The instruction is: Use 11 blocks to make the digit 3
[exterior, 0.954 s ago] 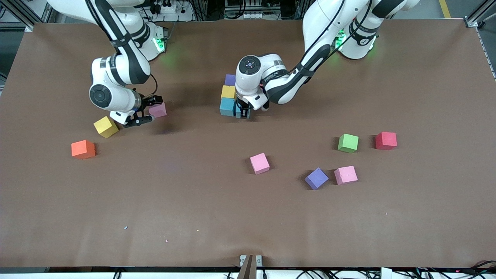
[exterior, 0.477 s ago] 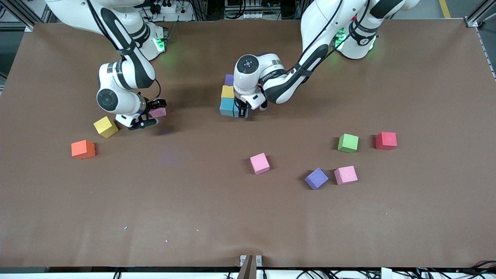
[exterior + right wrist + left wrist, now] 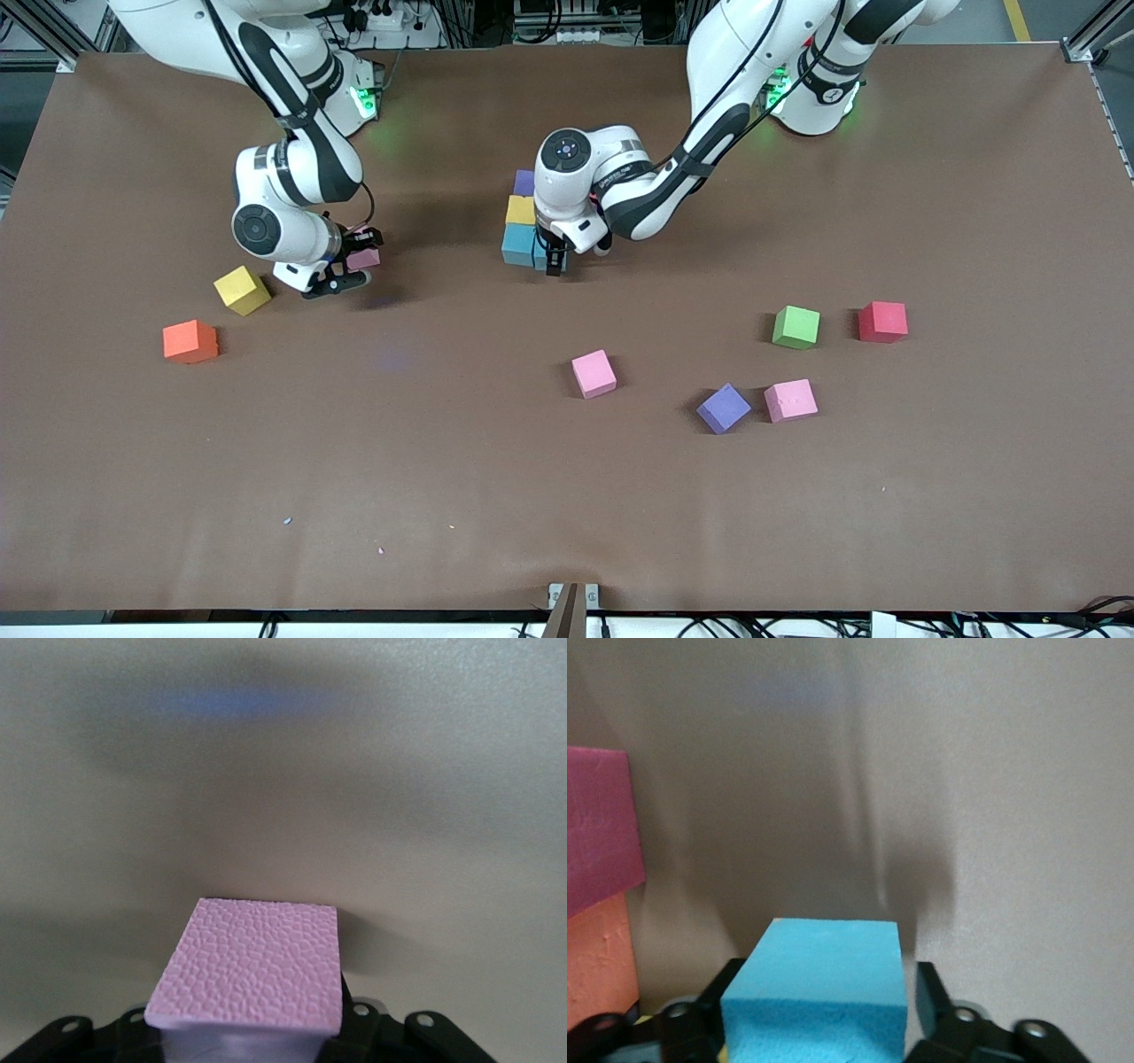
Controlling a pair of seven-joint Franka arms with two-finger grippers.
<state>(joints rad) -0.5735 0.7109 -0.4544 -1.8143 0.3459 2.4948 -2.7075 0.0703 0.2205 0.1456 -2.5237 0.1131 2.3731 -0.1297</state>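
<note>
On brown table [image 3: 567, 496], right pincer [image 3: 353, 259] clamps pink block [image 3: 363, 259].

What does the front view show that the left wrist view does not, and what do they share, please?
Only the front view shows the right hand around a pink block, the stacked column's yellow block and purple block, and the loose green cube. Only the left wrist view shows a gap on each side between the fingers and the block. Both show the left hand at the light blue block.
</note>
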